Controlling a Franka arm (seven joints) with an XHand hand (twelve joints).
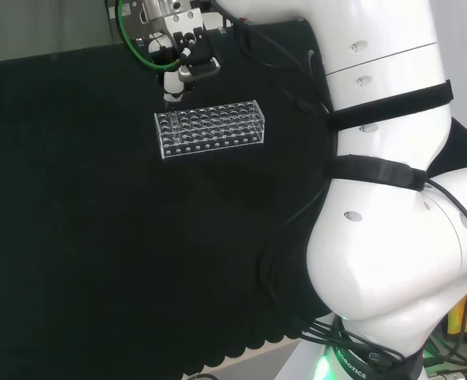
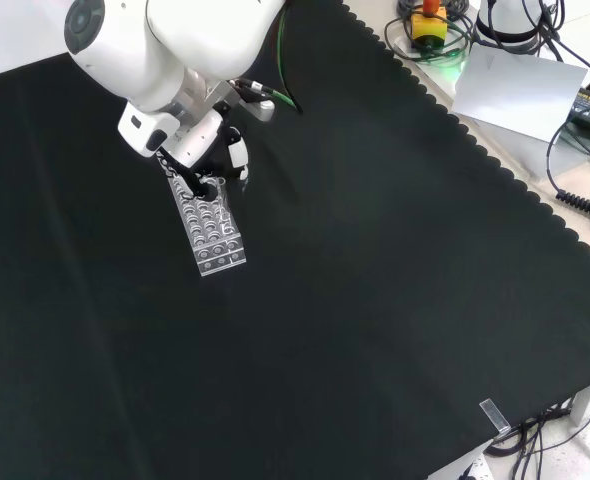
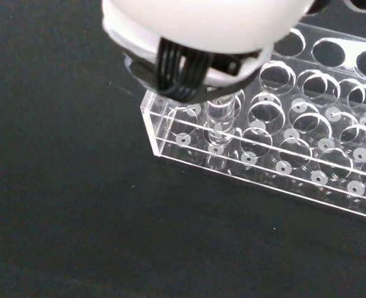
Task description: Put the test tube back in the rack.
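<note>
Test tube [image 3: 223, 115]: clear, narrow, round-walled cylinder, upright, its lower part already down in a hole near the end of the rack [image 3: 276, 155], second row in from the long edge as the wrist view shows it; the bottom tip cannot be made out for certain against the base plate. Handling, by judgement: light, stiff, smooth and likely slippery, thin-walled and breakable if knocked sideways against a hole rim; best held at the upper part, above the top plate, and kept vertical. Rack: clear plastic block of several rows of round holes, other holes apparently vacant, lying on the black-clothed table [image 1: 75, 237]. Hand [image 1: 182, 59]: directly over the rack's end; fingers [image 3: 189, 81] gathered over the tube's top, seemingly pinching it, though the contact is hidden beneath the white palm.
</note>
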